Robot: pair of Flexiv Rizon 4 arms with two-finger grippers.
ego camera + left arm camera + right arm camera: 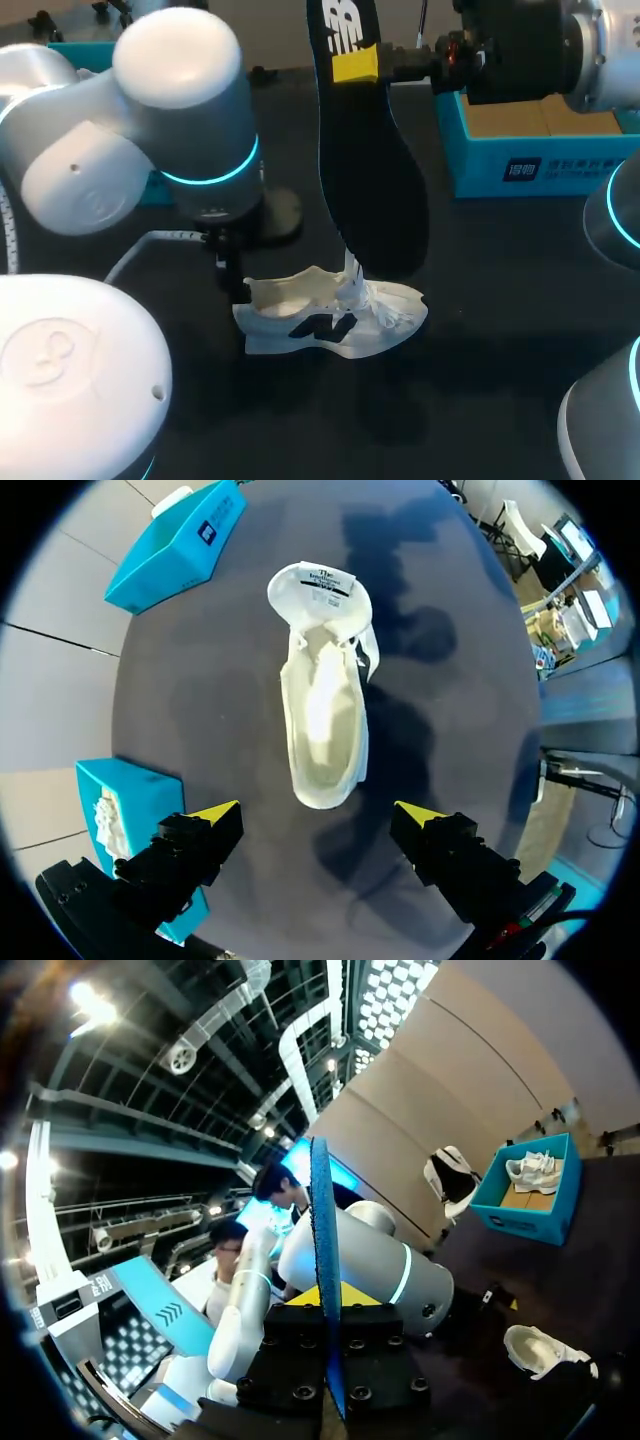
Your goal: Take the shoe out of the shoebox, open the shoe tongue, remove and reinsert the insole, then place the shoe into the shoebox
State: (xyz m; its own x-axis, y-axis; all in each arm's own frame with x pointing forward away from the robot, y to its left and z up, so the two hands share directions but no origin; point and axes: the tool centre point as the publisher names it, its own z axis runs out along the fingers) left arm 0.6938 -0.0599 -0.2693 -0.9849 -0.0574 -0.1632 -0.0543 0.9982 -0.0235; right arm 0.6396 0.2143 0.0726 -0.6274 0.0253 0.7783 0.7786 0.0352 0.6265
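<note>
My right claw [356, 66] is pinching the black insole [365, 150] near one end, both yellow-tipped fingers pressed against its flat sides, and it is holding it upright and high above the dark table [480, 350]. In the right wrist view the insole [322, 1260] is showing edge-on, rising straight out from between the fingers of that claw [327, 1295]. Its lower end is hanging in the air, well clear of the white sneaker [335, 318]. The sneaker is sitting on its sole in the middle of the table, outside any box, its tongue pulled up and its opening wide. My left claw [318, 812] is hovering above its heel end with fingers spread wide, gripping nothing. A teal shoebox [540, 150] is standing open well behind the sneaker on my right, and a second teal box [130, 820] is lying close beside my left claw.
</note>
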